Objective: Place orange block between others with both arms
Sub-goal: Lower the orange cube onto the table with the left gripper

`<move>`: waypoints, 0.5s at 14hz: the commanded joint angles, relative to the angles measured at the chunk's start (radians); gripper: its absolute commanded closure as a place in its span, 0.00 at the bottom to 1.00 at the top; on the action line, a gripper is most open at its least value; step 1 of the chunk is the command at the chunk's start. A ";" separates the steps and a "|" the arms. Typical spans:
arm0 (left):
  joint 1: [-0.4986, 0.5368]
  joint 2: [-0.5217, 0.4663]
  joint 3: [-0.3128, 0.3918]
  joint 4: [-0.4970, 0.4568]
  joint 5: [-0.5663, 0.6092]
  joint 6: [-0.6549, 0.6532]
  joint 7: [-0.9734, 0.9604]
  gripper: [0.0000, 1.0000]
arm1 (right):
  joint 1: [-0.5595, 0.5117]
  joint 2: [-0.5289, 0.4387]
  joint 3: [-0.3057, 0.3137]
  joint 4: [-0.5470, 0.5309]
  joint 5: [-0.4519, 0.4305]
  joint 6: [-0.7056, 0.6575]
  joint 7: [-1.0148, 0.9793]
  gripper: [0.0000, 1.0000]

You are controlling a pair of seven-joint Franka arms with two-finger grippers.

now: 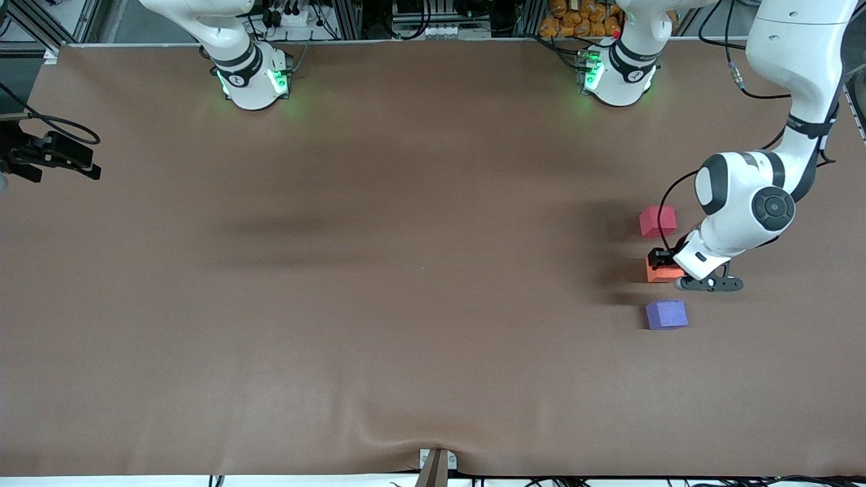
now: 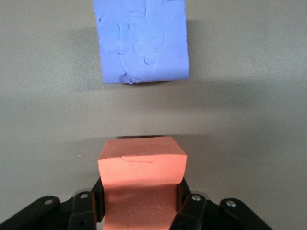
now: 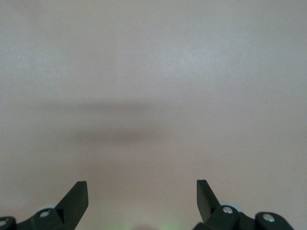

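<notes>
My left gripper (image 1: 662, 262) clamps the small orange matte foam cube (image 1: 664, 272) in the gap between the red-pink foam cube (image 1: 657, 220), farther, and the purple-blue foam cube (image 1: 666, 314), nearer (right gripper (image 3: 142, 194) waits open over bare table).

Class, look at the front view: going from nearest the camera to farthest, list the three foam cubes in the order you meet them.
purple-blue cube → orange cube, gripped by the left tool → red-pink cube
</notes>
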 commanded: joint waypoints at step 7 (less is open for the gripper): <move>0.012 0.000 -0.026 -0.022 0.001 0.039 0.023 0.85 | -0.014 0.007 0.011 0.017 0.014 -0.011 -0.013 0.00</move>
